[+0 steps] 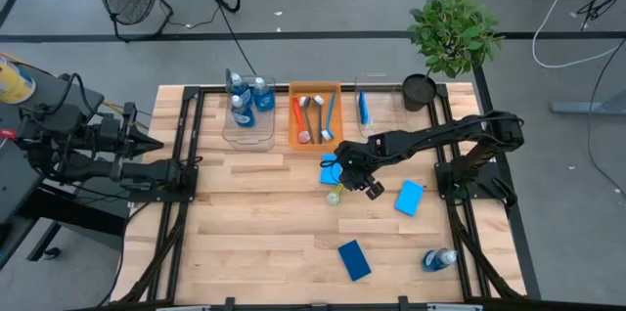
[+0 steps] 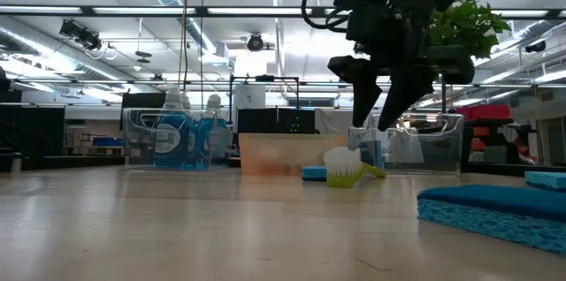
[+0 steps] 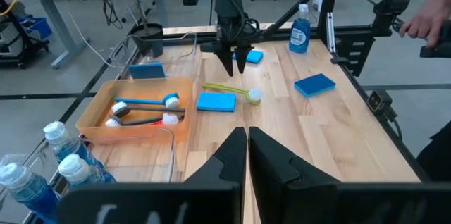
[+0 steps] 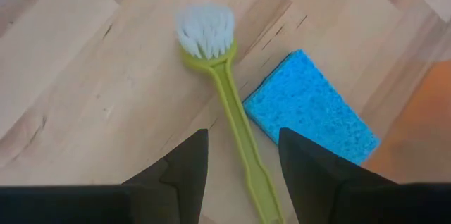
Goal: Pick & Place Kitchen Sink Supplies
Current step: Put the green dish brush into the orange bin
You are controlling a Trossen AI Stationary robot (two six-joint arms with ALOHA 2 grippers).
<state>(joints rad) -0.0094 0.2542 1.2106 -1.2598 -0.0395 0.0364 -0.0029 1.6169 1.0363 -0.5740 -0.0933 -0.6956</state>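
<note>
A yellow-green brush [image 4: 232, 104] lies flat on the wooden table, its white bristle head [image 1: 334, 197] toward the near edge. A blue sponge [image 4: 310, 108] lies beside its handle. My right gripper [image 4: 243, 160] hangs open above the brush, pointing steeply down, with one finger on either side of the handle and clear of it [image 2: 378, 126]. Two more blue sponges [image 1: 409, 197] [image 1: 354, 259] and a clear bottle with blue liquid [image 1: 439, 259] lie on the near right of the table. My left gripper [image 3: 246, 139] stays shut at the table's left edge [image 1: 147, 143].
Along the far edge stand a clear bin with bottles [image 1: 249, 106], an orange bin with brushes [image 1: 313, 115] and a clear bin holding a sponge [image 1: 377, 106]. A potted plant [image 1: 450, 37] stands at the far right corner. Bare wood fills the table's near left.
</note>
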